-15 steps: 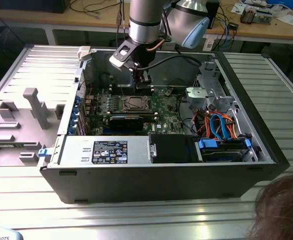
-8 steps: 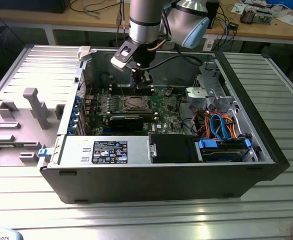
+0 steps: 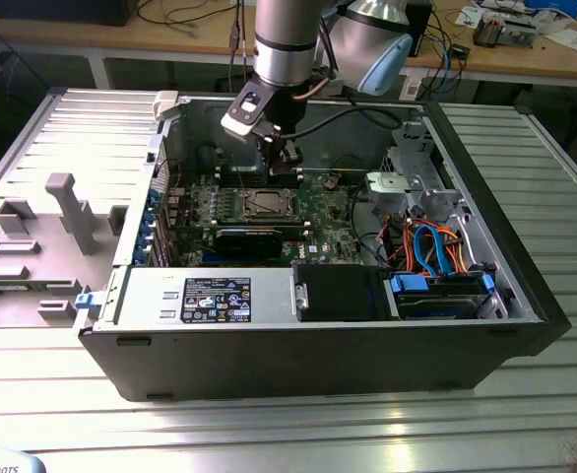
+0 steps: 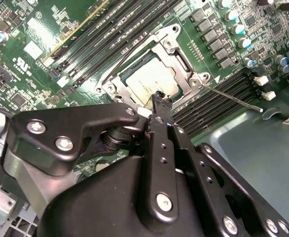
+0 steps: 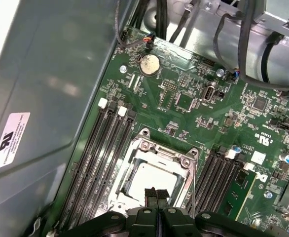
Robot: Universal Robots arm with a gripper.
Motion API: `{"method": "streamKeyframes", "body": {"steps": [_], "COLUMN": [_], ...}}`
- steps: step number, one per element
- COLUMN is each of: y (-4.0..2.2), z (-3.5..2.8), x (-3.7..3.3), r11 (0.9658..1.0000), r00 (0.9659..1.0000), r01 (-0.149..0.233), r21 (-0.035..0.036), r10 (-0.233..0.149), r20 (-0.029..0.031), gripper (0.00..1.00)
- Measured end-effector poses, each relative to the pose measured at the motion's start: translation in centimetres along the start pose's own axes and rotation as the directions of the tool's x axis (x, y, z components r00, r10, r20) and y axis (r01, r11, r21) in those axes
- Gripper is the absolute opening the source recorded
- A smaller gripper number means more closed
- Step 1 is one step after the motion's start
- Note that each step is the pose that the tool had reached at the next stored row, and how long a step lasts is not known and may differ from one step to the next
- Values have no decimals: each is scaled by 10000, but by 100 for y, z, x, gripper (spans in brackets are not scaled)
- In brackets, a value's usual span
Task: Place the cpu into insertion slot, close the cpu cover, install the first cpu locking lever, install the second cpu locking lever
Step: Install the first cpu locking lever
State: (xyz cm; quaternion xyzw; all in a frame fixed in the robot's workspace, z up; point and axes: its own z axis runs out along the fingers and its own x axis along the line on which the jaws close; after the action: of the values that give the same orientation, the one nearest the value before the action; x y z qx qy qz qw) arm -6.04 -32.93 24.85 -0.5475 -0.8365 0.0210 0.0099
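Note:
The cpu lies flat in the insertion slot on the green board, its dull silver top showing through the square window of the cpu cover, which lies down over it. In the first wrist view the same cpu sits framed by the cover. My gripper is shut, with nothing visible between its fingers, and its tip is right at the socket's edge. A thin metal locking lever sticks out sideways from the socket's corner. In the exterior view the gripper hangs just above the socket.
Long black memory slots flank the socket on both sides. A black card lies in front of it. A silver power supply, drive bays with blue and orange cables and the case wall hem in the board.

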Motion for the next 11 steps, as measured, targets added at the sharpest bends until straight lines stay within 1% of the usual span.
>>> {"method": "streamKeyframes", "body": {"steps": [3,6,11], "y": [0,0,0], "z": [0,0,0], "x": [0,0,0], "r11": [9997,9979,9956], "r00": [9997,9979,9956], "r01": [240,640,939], "r21": [-1,-3,-4], "r10": [-240,-640,-939], "r20": [11,29,44], "gripper": [11,11,11]}}
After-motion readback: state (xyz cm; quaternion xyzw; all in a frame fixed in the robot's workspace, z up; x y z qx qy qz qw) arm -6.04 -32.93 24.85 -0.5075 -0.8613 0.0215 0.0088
